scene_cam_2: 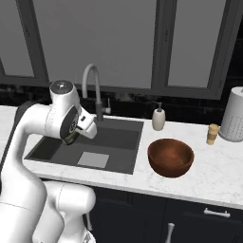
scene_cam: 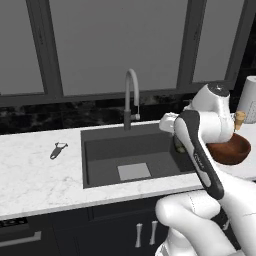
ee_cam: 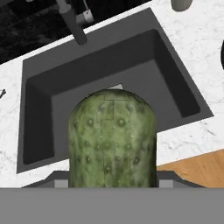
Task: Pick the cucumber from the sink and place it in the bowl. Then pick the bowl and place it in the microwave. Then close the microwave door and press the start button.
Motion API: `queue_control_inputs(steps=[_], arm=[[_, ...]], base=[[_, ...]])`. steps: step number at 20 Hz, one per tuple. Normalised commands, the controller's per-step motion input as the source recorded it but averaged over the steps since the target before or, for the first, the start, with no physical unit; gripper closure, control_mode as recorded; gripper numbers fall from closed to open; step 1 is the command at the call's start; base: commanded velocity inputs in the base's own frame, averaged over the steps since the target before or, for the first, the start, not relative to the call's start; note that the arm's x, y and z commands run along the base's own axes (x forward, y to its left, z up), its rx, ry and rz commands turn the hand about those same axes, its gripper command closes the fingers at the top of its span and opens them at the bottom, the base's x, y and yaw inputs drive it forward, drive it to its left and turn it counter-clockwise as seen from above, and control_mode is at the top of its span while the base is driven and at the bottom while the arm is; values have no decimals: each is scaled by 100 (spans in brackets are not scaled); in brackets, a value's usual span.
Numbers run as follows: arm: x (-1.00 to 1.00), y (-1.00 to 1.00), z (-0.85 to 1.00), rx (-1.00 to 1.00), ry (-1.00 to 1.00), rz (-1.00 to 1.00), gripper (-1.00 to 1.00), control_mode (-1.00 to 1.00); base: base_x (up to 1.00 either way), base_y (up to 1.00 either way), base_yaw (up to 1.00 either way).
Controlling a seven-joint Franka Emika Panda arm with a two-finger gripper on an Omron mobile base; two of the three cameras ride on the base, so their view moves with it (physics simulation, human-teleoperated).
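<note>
The hand grips the cucumber above the sink — lifted clear of the basin. To place it well, carry it across to the bowl on the bench, centre over the opening, lower inside the rim — then let go.

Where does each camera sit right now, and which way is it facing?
Left base view: behind the arm's left, looking over the sink; the arm rises lower right.
Right base view: behind its right, facing the sink and bowl; the arm rises lower left.
Hand view: on the hand, looking down along the tool, shut on the cucumber.
Both base views share sink, tap and bowl.
</note>
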Motion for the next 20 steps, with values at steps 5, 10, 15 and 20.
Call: queue_control_inputs(steps=[5,10,15,20], arm=[[-11,-100,19,1,1,4,100,-100],[7,-97,0,2,15,0,100,-100],[0,-67,0,-19,9,-11,100,-100],[0,-42,-1,-26,1,-14,100,-100]], base=[[0,0,0],[0,0,0],[0,0,0],[0,0,0]])
